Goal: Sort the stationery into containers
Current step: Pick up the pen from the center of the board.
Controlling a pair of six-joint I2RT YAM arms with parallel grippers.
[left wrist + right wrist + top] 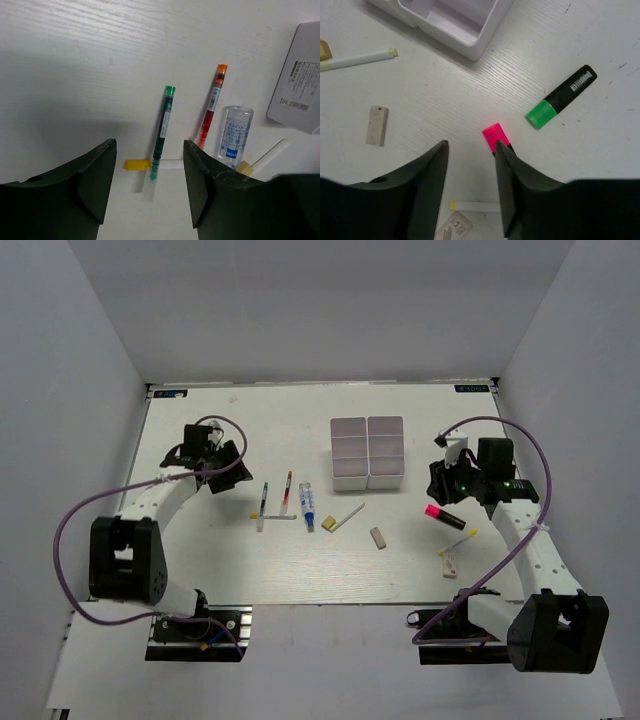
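The white six-compartment tray [368, 452] stands at the table's middle back. Left of it lie a green pen [264, 502], a red pen [288, 490], a blue-white tube [307, 506], a white stick [346, 515] and a tan eraser [328, 524]. My left gripper [215, 455] hovers open to their left, and its view shows the green pen [162, 130] on the table beyond its empty gripper [149, 145]. My right gripper [450, 476] is open and empty above the pink highlighter [443, 514]. The highlighter's pink end [495, 135] pokes out by my right finger, with the green marker [560, 97] beyond.
A grey eraser [378, 537] lies near the middle front. A yellow-tipped white stick [458, 541] and a small labelled white piece [450, 564] lie at the front right. Grey walls close in the table on three sides.
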